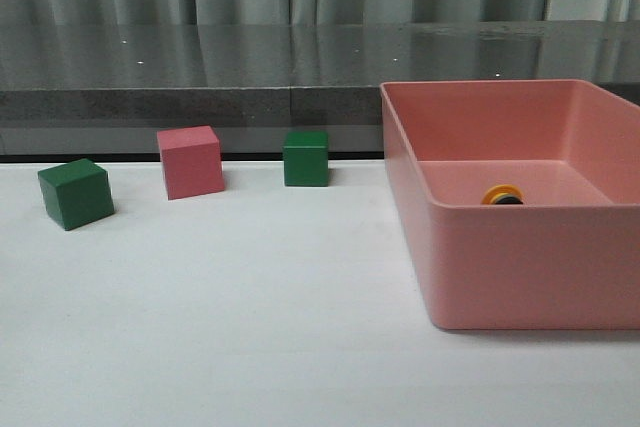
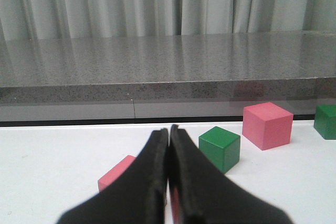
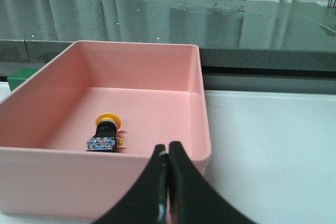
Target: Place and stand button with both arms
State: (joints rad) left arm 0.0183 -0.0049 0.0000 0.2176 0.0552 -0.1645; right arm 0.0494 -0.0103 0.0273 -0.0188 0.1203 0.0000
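The button [image 3: 105, 131] lies on its side on the floor of the pink bin [image 3: 131, 169], yellow cap toward the far wall, blue-and-clear base toward the near wall. In the front view only its yellow cap [image 1: 502, 194] shows over the bin's front wall [image 1: 530, 267]. My right gripper [image 3: 168, 148] is shut and empty, in front of the bin's near wall, to the right of the button. My left gripper [image 2: 169, 129] is shut and empty, well above the white table. Neither arm shows in the front view.
A green cube [image 1: 76, 193], a pink cube [image 1: 190, 161] and a second green cube [image 1: 305, 157] stand along the table's back left. The left wrist view shows another pink block [image 2: 118, 174] partly behind the fingers. A grey stone ledge [image 1: 200, 77] runs behind the table.
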